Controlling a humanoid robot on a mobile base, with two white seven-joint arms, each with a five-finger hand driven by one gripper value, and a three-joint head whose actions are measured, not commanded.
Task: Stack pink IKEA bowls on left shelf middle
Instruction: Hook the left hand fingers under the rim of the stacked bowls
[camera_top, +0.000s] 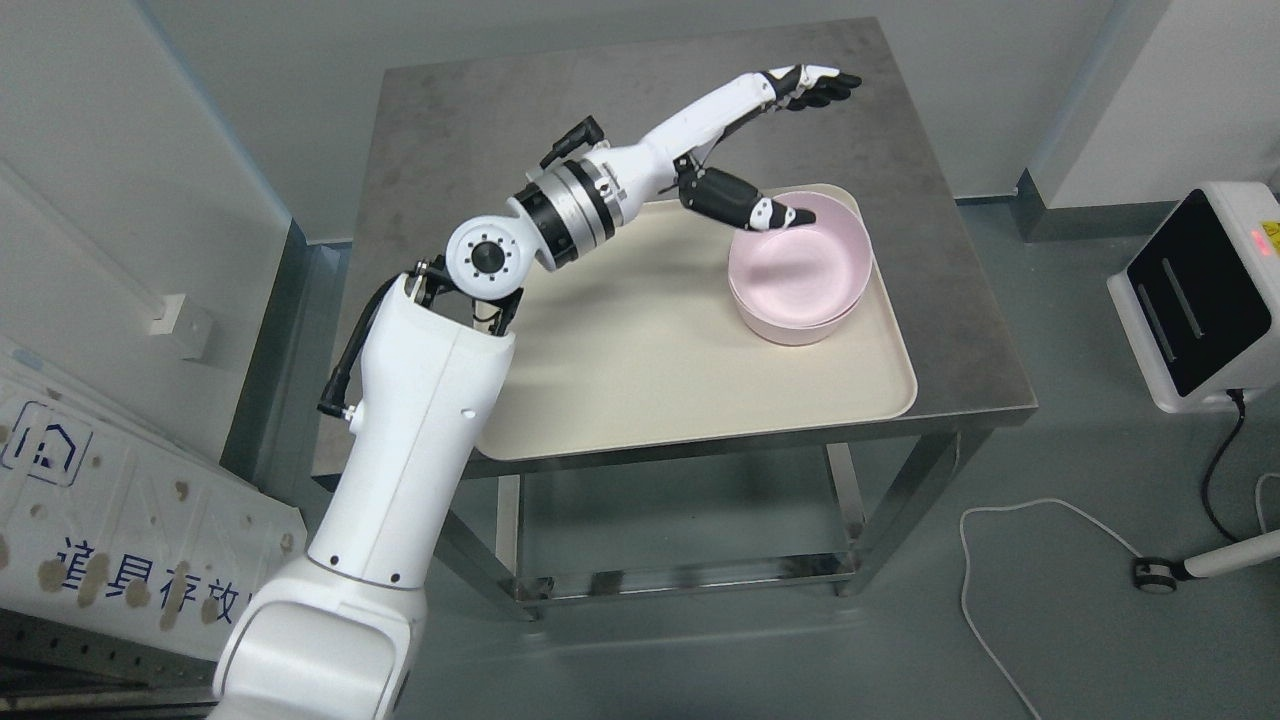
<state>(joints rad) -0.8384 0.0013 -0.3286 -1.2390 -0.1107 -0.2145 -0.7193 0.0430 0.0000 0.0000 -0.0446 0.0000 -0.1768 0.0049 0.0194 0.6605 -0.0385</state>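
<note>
Left hand (770, 130) spread wide above the pink bowls (800, 270), holding nothing.

From our head view, our left arm (420, 440) rises from the lower left and reaches across the cream tray (640, 370) toward the far right of the steel table (450, 110). Our fingers (820, 85) stretch out flat together past the tray's far edge, while the thumb (770, 212) splays apart and points down, its tip at the far rim of the top bowl; we cannot tell whether it touches. We count 2 pink bowls, nested 1 inside the other, upright, on the tray's right half near its far edge. A white device with a black screen (1200, 300) stands on the floor to the right, with a white cable (1000, 520) looping beside it. A printed white panel (120, 510) leans at the lower left.
</note>
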